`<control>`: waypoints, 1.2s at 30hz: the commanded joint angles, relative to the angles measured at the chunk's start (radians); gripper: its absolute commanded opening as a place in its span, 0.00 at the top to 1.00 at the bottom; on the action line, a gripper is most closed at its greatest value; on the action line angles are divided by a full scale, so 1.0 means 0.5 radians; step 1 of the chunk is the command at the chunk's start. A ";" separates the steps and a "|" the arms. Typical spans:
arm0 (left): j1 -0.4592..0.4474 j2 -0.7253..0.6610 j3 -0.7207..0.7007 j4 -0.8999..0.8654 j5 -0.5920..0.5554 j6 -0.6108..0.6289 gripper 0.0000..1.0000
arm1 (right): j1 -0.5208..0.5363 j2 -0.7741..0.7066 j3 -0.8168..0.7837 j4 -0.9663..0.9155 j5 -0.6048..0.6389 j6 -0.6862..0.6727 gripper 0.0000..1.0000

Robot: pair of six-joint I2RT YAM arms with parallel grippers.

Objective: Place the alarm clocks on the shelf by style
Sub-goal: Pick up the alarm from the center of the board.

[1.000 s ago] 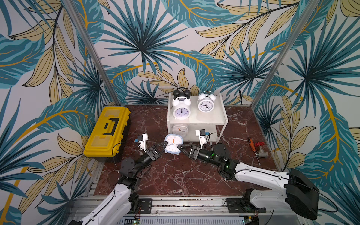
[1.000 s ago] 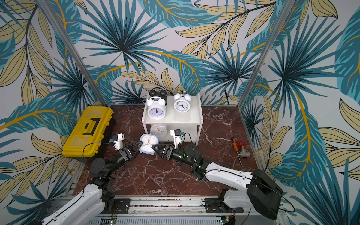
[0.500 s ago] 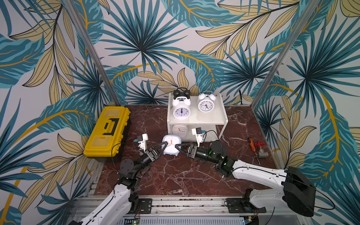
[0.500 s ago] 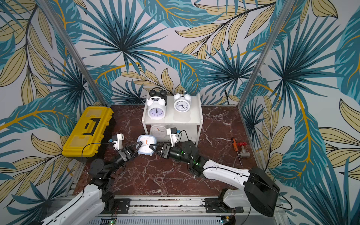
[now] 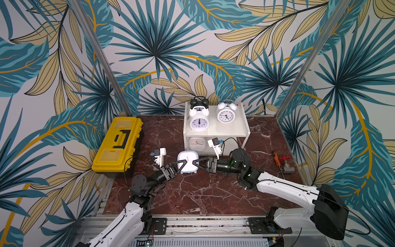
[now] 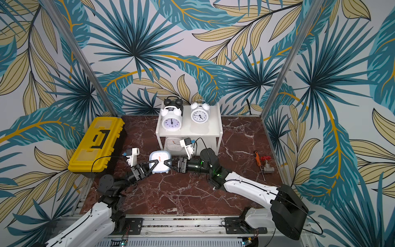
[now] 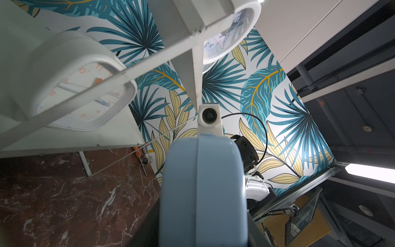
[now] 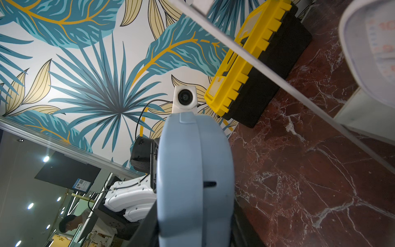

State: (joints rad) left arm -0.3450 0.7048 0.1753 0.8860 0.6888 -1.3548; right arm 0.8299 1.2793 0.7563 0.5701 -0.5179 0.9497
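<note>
L pincer [image 5: 184, 163]: narrow, nipped onto the light blue rounded-square plastic alarm clock [image 5: 188, 156], one finger across the white dial, the other behind. R pincer [image 5: 195, 163] does the same from the opposite side, its tips nearly meeting L's at mid-dial. Both wrist views agree: blue clock edge-on [image 7: 203, 188], dark fingers hugging each flank. So two grips on one clock, approx upright, face to the front. Its feet are well above the dark red marble tabletop [image 5: 192, 192].

What's new: a sec ago the blue clock sat tipped btwn them w/ R pincer wider open. Since then R has closed on it and the clock has come upright. Reads as a hand-over or re-grip midway, prob so one arm gets a cleaner hold.

Outward: just behind stands the small white two-tier shelf [image 5: 237, 127]. Lower tier holds the white rounded-square clock w/ orange hands [image 5: 196, 143]; the rest of that tier is hard to see. Top tier has a white twin-bell clock [image 5: 199, 122], a second white twin-bell clock [image 5: 226, 114] and a black twin-bell clock [image 5: 199, 102] tucked behind the first. Yellow plastic toolbox [image 5: 119, 143] sits well off on L's side.

Meaning: all sorted but this one. The blue clock prob belongs on the lower tier by its white twin. One pincer must let go first, and the low top board leaves little headroom.
</note>
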 commanded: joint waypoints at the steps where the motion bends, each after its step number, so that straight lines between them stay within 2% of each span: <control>1: 0.024 -0.045 0.054 0.129 -0.023 0.034 0.70 | -0.039 -0.064 -0.014 -0.081 -0.009 -0.028 0.74; 5: 0.025 -0.041 0.057 0.133 -0.021 0.035 0.75 | -0.039 -0.049 0.001 -0.073 -0.031 -0.032 0.68; 8: 0.025 -0.035 0.083 0.085 0.008 0.058 0.77 | -0.094 -0.083 0.056 -0.229 -0.044 -0.129 0.52; 10: 0.026 -0.036 0.111 0.028 0.038 0.080 0.78 | -0.095 -0.145 0.087 -0.385 -0.041 -0.229 0.36; 13: 0.029 -0.035 0.136 -0.002 0.071 0.094 0.78 | -0.095 -0.250 0.118 -0.625 -0.005 -0.402 0.30; 16: 0.030 -0.027 0.152 0.001 0.091 0.095 0.77 | -0.098 -0.324 0.104 -0.703 0.039 -0.480 0.26; 24: 0.027 0.127 0.225 0.264 0.238 -0.037 0.77 | -0.099 -0.209 0.164 -0.588 -0.137 -0.477 0.25; 28: 0.029 0.181 0.235 0.331 0.245 -0.064 0.77 | -0.098 -0.220 0.135 -0.490 -0.196 -0.480 0.30; 36: 0.028 0.236 0.257 0.375 0.265 -0.064 0.77 | -0.096 -0.183 0.168 -0.554 -0.234 -0.503 0.39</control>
State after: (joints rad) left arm -0.3367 0.8196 0.2333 1.0012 0.8043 -1.3815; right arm 0.7803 1.1740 0.8276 0.2867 -0.6079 0.7162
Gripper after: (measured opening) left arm 0.458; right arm 0.620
